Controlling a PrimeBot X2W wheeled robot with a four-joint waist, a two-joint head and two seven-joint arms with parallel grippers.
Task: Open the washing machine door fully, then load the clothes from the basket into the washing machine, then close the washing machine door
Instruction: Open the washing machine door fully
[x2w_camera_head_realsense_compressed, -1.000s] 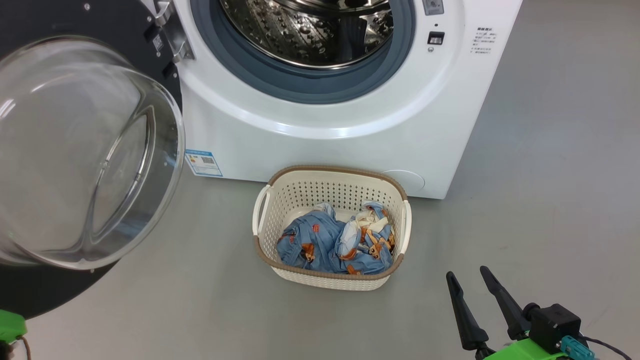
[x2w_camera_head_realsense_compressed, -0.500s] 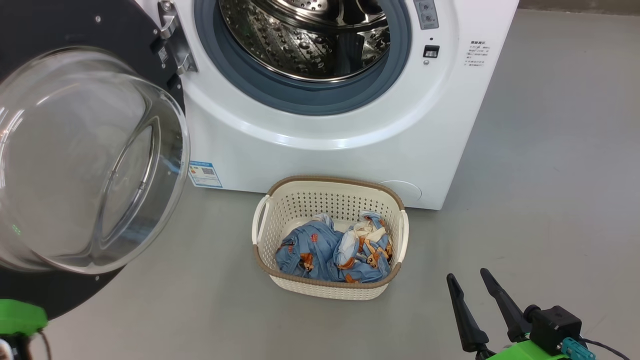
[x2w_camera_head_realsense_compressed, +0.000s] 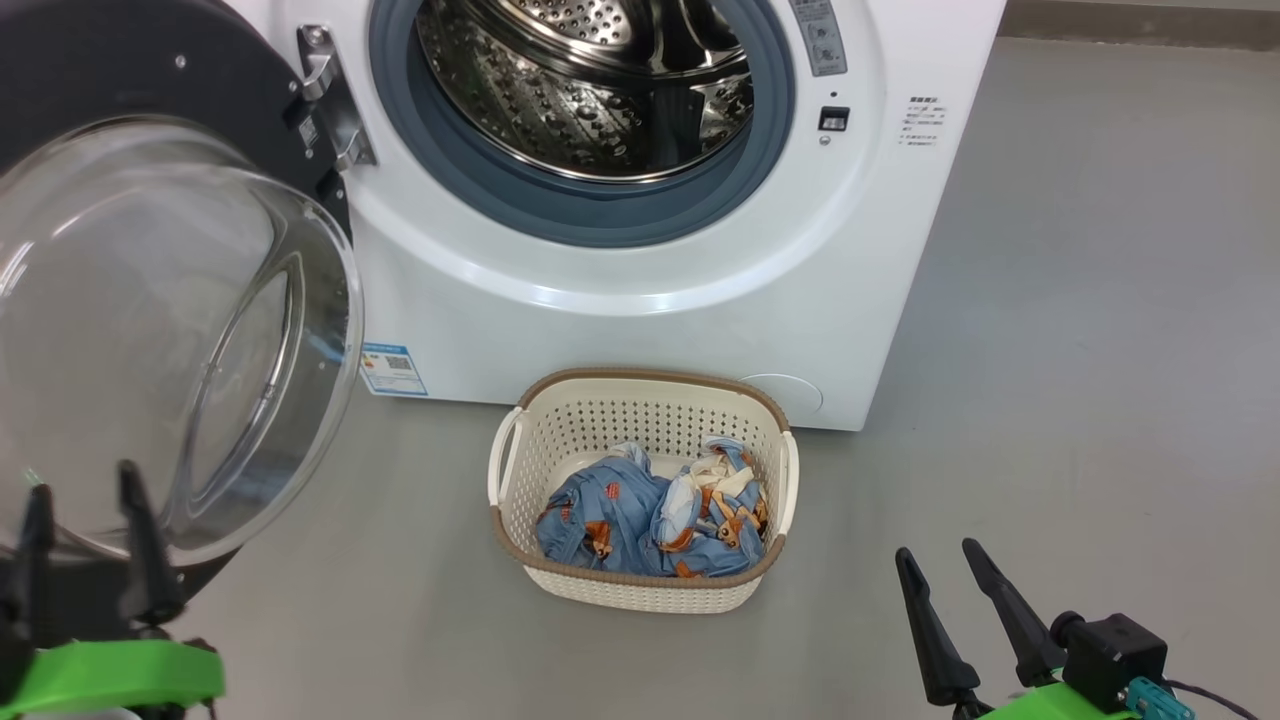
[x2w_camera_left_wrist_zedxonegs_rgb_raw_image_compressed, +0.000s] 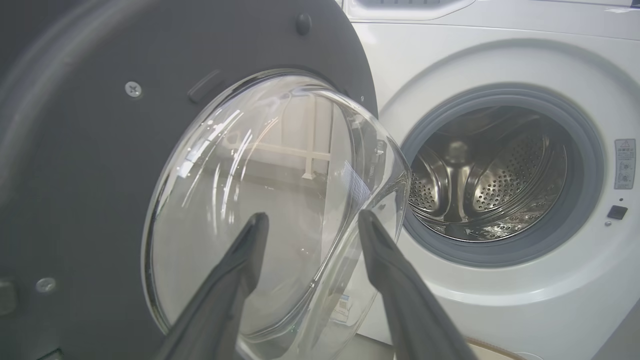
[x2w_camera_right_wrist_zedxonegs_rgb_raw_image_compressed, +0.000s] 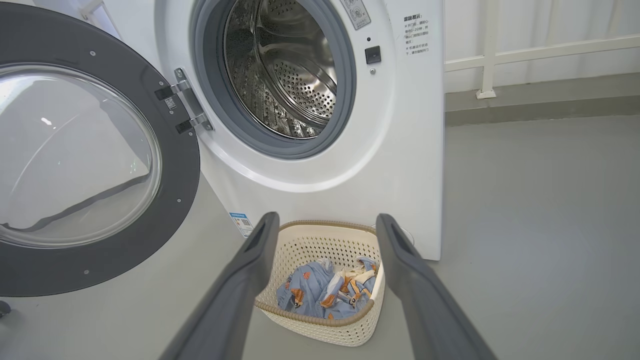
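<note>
The white washing machine (x2w_camera_head_realsense_compressed: 640, 320) stands ahead, its steel drum (x2w_camera_head_realsense_compressed: 590, 90) bare inside. Its door (x2w_camera_head_realsense_compressed: 170, 330) is swung wide to the left, black rim and clear glass bowl facing me. On the floor before the machine sits the cream basket (x2w_camera_head_realsense_compressed: 640, 590), holding blue printed clothes (x2w_camera_head_realsense_compressed: 650, 520). My left gripper (x2w_camera_head_realsense_compressed: 85, 490) is open at the lower left, just in front of the door glass (x2w_camera_left_wrist_zedxonegs_rgb_raw_image_compressed: 260, 200), holding nothing. My right gripper (x2w_camera_head_realsense_compressed: 940, 550) is open at the lower right, apart from the basket (x2w_camera_right_wrist_zedxonegs_rgb_raw_image_compressed: 320, 330), its fingers pointing toward the clothes (x2w_camera_right_wrist_zedxonegs_rgb_raw_image_compressed: 325, 295).
Grey floor (x2w_camera_head_realsense_compressed: 1080, 400) spreads right of the machine. A blue label sticker (x2w_camera_head_realsense_compressed: 393, 368) marks the machine's lower left front. A white railing (x2w_camera_right_wrist_zedxonegs_rgb_raw_image_compressed: 525, 50) and a low wall ledge stand behind the machine to the right.
The head camera has tilted, so the whole scene has shifted down and left. My left gripper has risen into the lower left before the door glass. The right gripper holds still.
</note>
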